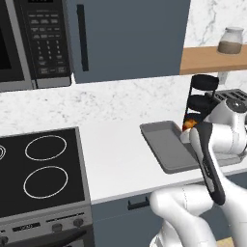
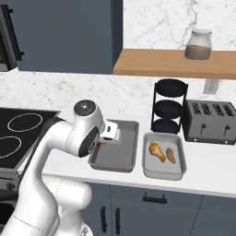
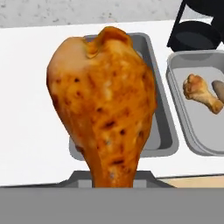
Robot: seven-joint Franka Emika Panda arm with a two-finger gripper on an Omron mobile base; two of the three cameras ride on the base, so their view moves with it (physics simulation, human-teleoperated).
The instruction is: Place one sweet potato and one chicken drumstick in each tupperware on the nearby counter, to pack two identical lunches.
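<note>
Kitchen interior. A white marble-veined wall [image 2: 69,90] runs behind the white worktop [image 1: 116,154]. A dark blue-grey upper cabinet [image 1: 130,36] occupies the upper centre, beside a microwave [image 1: 29,41] at upper left. A black stovetop [image 1: 41,169] with ring burners lies at lower left. At right, a wooden shelf [image 2: 175,64] carries a glass jar [image 2: 199,44]; below stand a black tiered rack [image 2: 168,107] and a toaster [image 2: 211,122]. Blue-grey drawers [image 2: 152,203] with black handles fill the bottom edge.

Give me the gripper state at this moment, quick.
Gripper: shut on a drumstick, held above the darker tupperware.
</note>
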